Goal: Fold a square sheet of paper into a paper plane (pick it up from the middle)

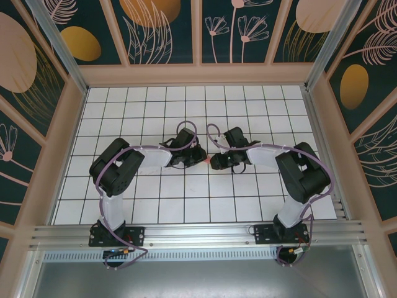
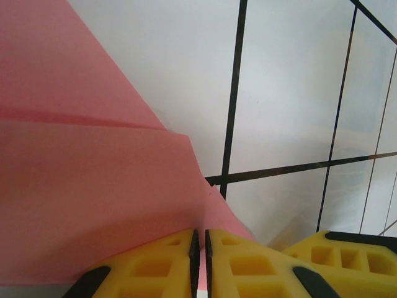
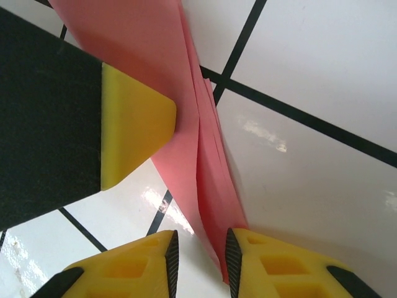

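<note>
The left arm (image 1: pixel 115 172) and right arm (image 1: pixel 302 172) are built of black joints and white shells, with lilac cables (image 1: pixel 196 130); fingers (image 2: pixel 248 267) are moulded yellow.

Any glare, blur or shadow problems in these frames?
Top external: evenly lit, sharp. Left wrist: the salmon-pink folded paper sheet is soft so near the lens. Right wrist: bright glare patches on the glossy white tiled table.

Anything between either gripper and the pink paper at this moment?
Nothing visible. The left gripper is part open at the folded pink paper, and the paper's layers run between the right gripper's parted jaws, close against one pad.
</note>
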Robot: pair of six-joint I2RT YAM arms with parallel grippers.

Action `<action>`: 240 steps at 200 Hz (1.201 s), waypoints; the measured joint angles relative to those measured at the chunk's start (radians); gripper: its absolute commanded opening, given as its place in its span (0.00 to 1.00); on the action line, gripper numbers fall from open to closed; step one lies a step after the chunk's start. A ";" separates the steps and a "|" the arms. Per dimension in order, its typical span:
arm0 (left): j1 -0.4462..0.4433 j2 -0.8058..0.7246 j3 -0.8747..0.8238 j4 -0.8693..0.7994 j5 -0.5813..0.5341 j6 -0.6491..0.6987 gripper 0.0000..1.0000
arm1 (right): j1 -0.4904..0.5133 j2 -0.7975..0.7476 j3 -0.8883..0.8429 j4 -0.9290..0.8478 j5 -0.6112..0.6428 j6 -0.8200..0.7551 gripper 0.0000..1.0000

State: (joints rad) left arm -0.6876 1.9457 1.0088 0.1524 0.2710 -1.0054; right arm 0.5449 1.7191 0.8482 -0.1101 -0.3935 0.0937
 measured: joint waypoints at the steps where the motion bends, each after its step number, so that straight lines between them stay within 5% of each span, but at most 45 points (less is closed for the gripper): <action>1: 0.000 0.000 0.000 0.000 0.000 0.000 0.17 | 0.000 0.000 0.000 0.000 0.000 0.000 0.35; 54: 0.000 0.000 0.000 0.005 -0.003 0.075 0.16 | -0.066 -0.030 -0.033 0.078 -0.038 0.105 0.35; 114: 0.002 -0.029 -0.068 0.083 -0.004 0.122 0.14 | -0.079 -0.014 -0.063 0.107 -0.092 0.214 0.07; 240: 0.006 -0.066 -0.125 0.113 0.008 0.141 0.14 | -0.006 -0.010 -0.105 0.120 -0.191 0.264 0.07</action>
State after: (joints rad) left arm -0.6815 1.8801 0.8841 0.2653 0.2787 -0.8646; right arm 0.5385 1.7092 0.7433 0.0097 -0.5842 0.3576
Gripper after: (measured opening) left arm 0.146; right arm 0.066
